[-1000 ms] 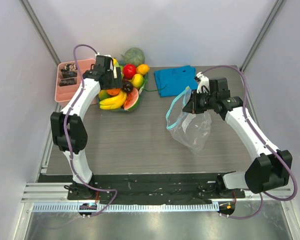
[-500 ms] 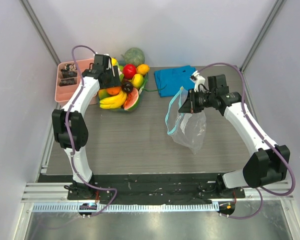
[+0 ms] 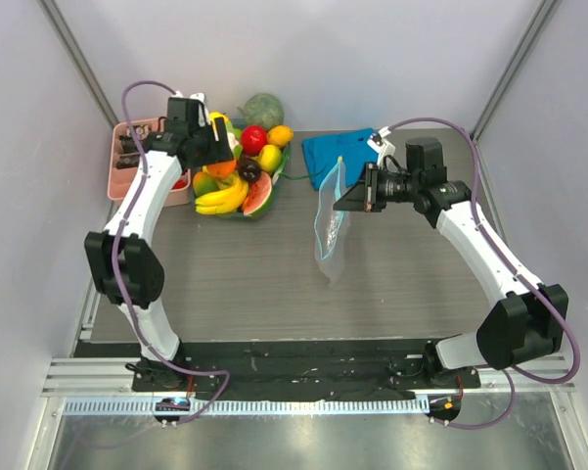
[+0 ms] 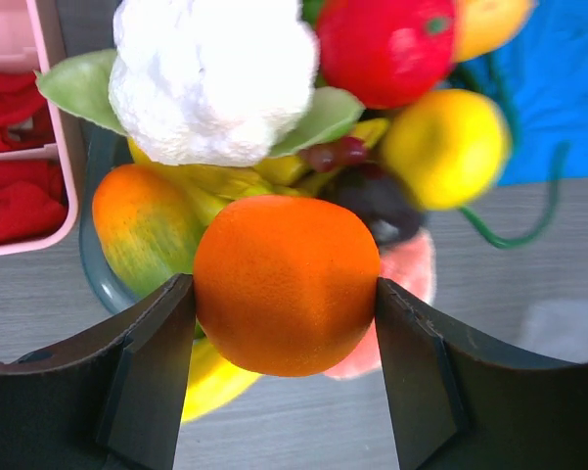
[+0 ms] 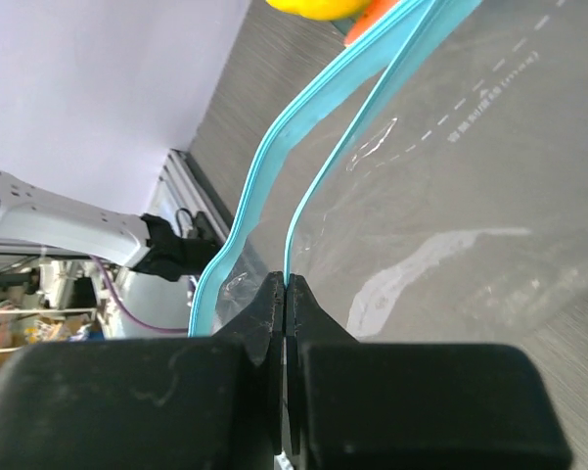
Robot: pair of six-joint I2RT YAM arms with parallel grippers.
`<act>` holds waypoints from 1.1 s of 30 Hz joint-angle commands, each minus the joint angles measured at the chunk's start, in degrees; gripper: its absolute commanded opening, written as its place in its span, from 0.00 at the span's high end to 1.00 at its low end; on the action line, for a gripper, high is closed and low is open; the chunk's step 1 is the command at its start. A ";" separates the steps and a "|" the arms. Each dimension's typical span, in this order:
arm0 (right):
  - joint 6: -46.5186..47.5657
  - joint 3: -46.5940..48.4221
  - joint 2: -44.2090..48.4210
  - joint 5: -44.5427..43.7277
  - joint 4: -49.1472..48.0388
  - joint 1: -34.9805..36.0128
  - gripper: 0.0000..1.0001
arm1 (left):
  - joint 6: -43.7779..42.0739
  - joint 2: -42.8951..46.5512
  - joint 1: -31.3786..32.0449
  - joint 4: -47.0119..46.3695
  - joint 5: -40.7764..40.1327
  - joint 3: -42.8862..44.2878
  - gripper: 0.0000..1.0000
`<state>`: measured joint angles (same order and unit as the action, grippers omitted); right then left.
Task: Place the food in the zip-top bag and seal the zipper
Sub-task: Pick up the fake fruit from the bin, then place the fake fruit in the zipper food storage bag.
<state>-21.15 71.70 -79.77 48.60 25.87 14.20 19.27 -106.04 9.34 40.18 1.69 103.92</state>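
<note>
**A:** Left fingers (image 4: pixel 147 372)?

**B:** Clamped on either side of the orange (image 4: pixel 286 284), a smooth, matte, round fruit. Knobbly white cauliflower (image 4: pixel 210 78) just beyond.

**A:** Right fingers (image 5: pixel 262 311)?

**B:** Pressed together, pinching one lip of the teal zipper (image 5: pixel 286 125). Zip-top bag (image 3: pixel 331 230) is thin, clear and creased. It hangs below them with its mouth parted, over the grey grained surface (image 3: pixel 245 274).

Bright, even, diffuse light; shadows faint. Orange (image 4: pixel 284 264) in the left gripper (image 4: pixel 282 294) sharp, lemon (image 4: pixel 445 147) beyond it soft. Pale glare streak on the bag (image 5: pixel 450 196) just past the right gripper (image 5: pixel 285 289).
</note>
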 commanded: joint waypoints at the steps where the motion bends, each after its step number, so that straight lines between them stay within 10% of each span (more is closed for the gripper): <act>1: -6.36 -1.03 -0.39 3.87 -7.05 0.39 0.99 | -1.42 9.53 -0.03 -1.25 8.55 1.73 0.66; 12: -4.61 -3.50 -3.64 -0.35 -7.50 0.74 0.99 | -2.74 15.87 15.16 -3.71 25.37 3.04 0.64; 26: -0.65 0.10 -2.85 -2.28 -1.97 0.75 0.99 | -8.10 11.12 27.92 4.01 21.61 0.14 0.62; 33: 1.28 1.07 -1.71 -2.72 0.85 0.83 0.99 | -11.96 12.96 27.83 6.57 14.48 -2.32 0.15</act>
<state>-22.17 70.02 -84.33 46.48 24.88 14.68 10.81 -95.02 37.36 45.10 20.21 101.34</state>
